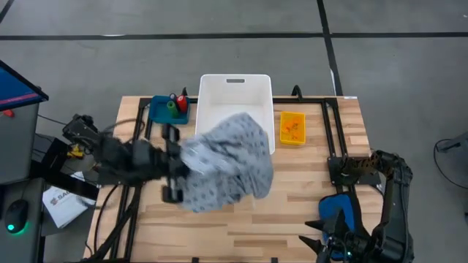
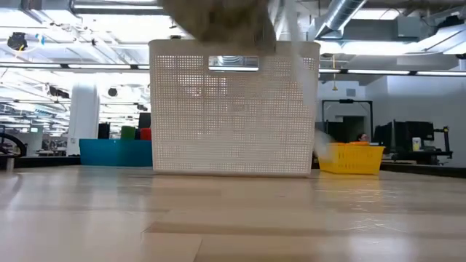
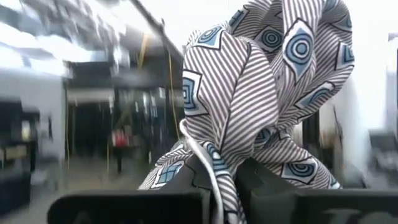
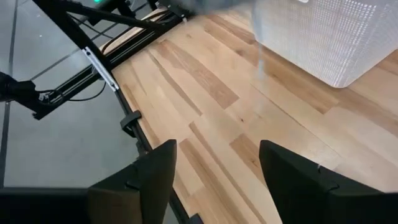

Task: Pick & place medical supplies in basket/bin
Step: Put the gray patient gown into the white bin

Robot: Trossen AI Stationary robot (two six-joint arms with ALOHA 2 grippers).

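The grey patterned gown hangs bunched over the near rim of the white perforated basket, its cloth held up in the air well above the wooden table. The left gripper, high above the basket's near left corner, is clamped on a fold of the gown. To finish this step well, it seems wise to carry the fold further over the basket's middle before letting go, so the trailing hem clears the rim instead of dragging back out.

Left of the basket a blue tray holds red and green pieces; right of it sits a small yellow bin with orange items, too small to identify. The right gripper waits well away from the basket at the table's near right corner, jaws apart and empty, by a blue pouch.

The gown hides the near part of the basket's interior and the left fingertips. The low view cuts the cloth off above the basket.
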